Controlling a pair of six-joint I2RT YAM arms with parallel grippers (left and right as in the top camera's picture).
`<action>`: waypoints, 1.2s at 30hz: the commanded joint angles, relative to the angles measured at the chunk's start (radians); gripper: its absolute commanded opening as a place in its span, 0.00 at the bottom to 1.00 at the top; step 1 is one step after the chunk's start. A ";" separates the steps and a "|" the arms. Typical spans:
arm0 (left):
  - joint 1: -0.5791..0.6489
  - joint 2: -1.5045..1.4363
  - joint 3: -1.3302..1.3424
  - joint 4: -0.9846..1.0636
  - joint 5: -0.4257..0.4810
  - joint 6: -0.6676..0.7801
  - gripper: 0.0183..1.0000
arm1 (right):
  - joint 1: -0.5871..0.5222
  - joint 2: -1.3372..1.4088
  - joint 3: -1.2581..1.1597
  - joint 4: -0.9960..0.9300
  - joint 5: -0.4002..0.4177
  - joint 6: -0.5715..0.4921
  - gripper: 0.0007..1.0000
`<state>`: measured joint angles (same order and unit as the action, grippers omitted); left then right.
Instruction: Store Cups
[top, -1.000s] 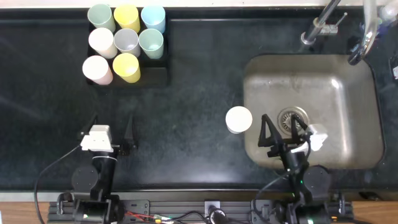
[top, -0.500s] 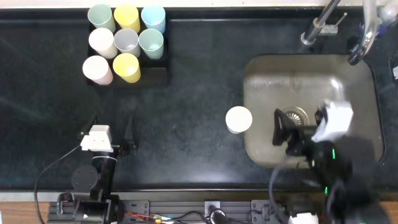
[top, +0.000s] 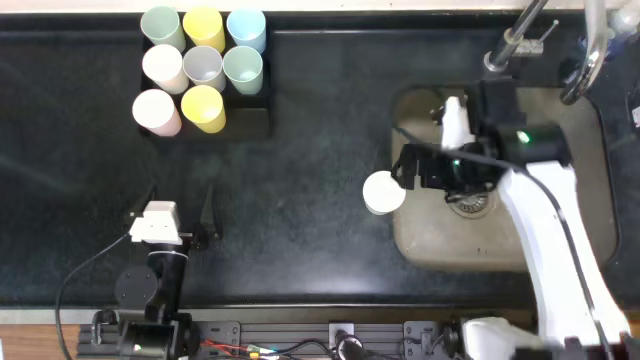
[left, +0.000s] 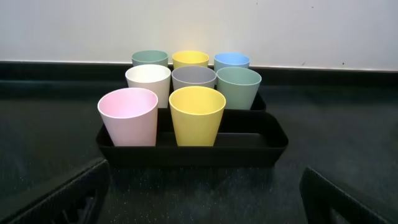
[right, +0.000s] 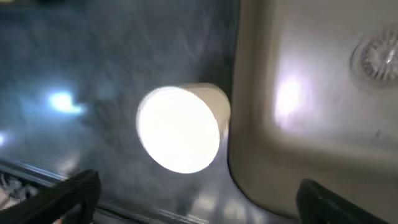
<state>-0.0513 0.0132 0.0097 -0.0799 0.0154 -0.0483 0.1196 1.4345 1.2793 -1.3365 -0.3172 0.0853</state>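
A: Item one, stored stock?

B: Tray (top: 250, 122) at the counter's (top: 300, 230) back left corner. It holds eight cups (top: 203, 68), upright, in rows: green, yellow and blue at the back, white, grey and green in the middle, pink and yellow at the front. The front right place is vacant.

A: Item two, outstanding stock?

B: One white cup (top: 384, 192) stands on the counter just beside the sink's (top: 560, 110) left rim, well apart from the tray. Whether its mouth faces up or down cannot be told.

A: Item three, the tools?

B: The right gripper (top: 403, 170) hangs over the sink's left rim, close to the white cup. Its fingers are spread with nothing between them, and the cup sits ahead of them in the wrist view. The left gripper (top: 180, 200) is near the counter's front left, facing the tray, also spread and empty.

A: Progress, as judged?

B: Eight of nine places are filled. What is left appears to be one grasp, one carry across the counter and one placement in the vacant front right place.

A: Item four, markings?

B: No legible label, brand or writing is visible on the cups, tray or sink.
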 joint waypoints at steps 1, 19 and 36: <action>-0.006 -0.010 -0.002 -0.004 0.006 0.016 1.00 | 0.014 0.124 0.027 -0.063 0.030 -0.026 1.00; -0.006 -0.010 -0.002 -0.004 0.006 0.016 1.00 | 0.192 0.283 0.027 -0.016 0.326 0.065 0.88; -0.006 -0.010 -0.002 -0.004 0.006 0.016 1.00 | 0.195 0.290 0.027 0.065 0.274 0.056 0.13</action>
<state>-0.0513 0.0132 0.0097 -0.0799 0.0154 -0.0483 0.3099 1.7256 1.2793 -1.2831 -0.0196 0.1352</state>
